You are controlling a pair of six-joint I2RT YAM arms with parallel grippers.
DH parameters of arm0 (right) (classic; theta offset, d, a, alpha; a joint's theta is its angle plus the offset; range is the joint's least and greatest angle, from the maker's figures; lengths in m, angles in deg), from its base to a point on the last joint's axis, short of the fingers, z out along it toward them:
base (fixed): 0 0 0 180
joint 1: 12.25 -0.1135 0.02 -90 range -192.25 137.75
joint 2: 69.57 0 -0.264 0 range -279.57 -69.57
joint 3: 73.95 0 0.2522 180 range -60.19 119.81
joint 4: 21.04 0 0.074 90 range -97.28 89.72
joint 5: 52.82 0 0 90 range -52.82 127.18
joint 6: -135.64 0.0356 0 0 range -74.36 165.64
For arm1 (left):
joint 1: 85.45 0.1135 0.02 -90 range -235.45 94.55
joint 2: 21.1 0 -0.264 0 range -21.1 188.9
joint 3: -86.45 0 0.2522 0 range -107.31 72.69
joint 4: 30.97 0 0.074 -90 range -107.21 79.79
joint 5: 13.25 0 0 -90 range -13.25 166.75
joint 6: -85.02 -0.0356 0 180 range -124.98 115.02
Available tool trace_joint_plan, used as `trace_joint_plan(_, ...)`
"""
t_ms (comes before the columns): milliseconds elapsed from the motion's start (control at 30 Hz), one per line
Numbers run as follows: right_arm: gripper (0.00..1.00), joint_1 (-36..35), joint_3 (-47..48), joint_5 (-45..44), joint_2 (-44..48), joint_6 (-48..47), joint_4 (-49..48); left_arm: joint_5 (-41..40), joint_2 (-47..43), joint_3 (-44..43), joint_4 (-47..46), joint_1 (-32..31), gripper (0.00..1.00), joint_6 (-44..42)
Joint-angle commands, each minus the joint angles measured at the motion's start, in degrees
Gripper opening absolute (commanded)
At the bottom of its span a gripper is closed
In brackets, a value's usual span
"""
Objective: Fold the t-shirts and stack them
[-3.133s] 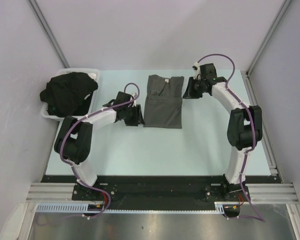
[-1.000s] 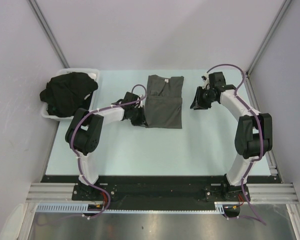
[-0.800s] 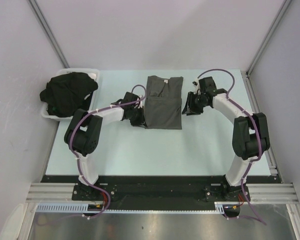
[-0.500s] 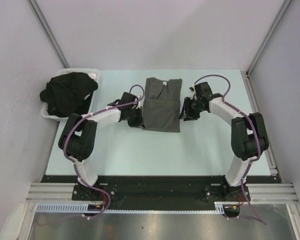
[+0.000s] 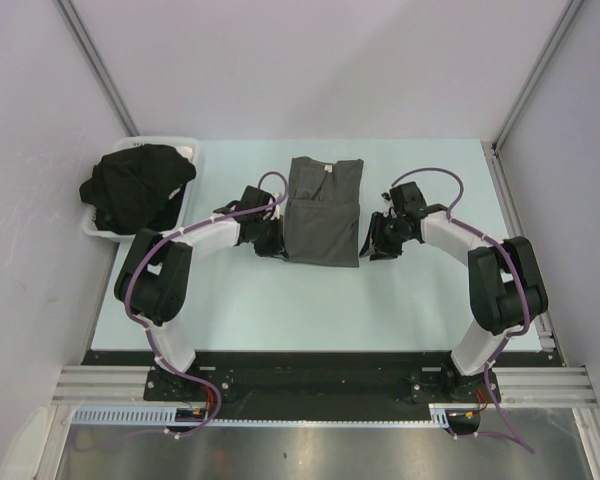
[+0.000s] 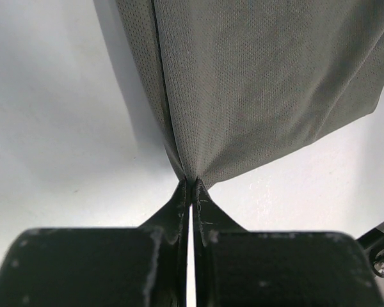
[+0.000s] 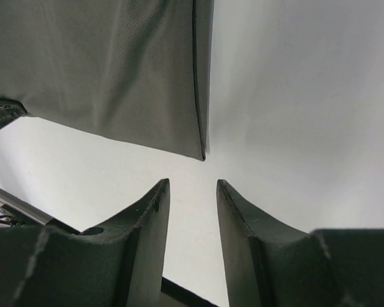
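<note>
A charcoal grey t-shirt (image 5: 322, 210) lies folded into a long strip on the table's middle, collar at the far end. My left gripper (image 5: 276, 246) is shut on its near left corner (image 6: 191, 171), pinching the cloth at the fingertips. My right gripper (image 5: 372, 245) stands open just off the near right corner (image 7: 201, 152), with only bare table between its fingers (image 7: 150, 217). A heap of black t-shirts (image 5: 135, 185) fills the white tray (image 5: 188, 147) at the far left.
The pale green table (image 5: 310, 310) is bounded by grey walls at the back and sides, with a metal rail (image 5: 520, 185) along the right edge. The arm bases sit at the near edge.
My right gripper came in from the far right toward the shirt's near right corner and opened wider. The left gripper closed on the cloth and shifted the shirt's near edge slightly.
</note>
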Motion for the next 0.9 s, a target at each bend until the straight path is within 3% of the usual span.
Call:
trace_joint_plan(0,0.40,-1.0,-2.1,-0.1,3.0,1.9,-3.2,-0.6,-2.9,-0.2,0.4,-0.4,0.00,-0.9)
trace_joint_plan(867,0.41,-4.0,-7.3,-3.7,1.9,3.3,-9.3,-0.1,-4.5,0.0,1.8,-1.1,0.00,-1.2)
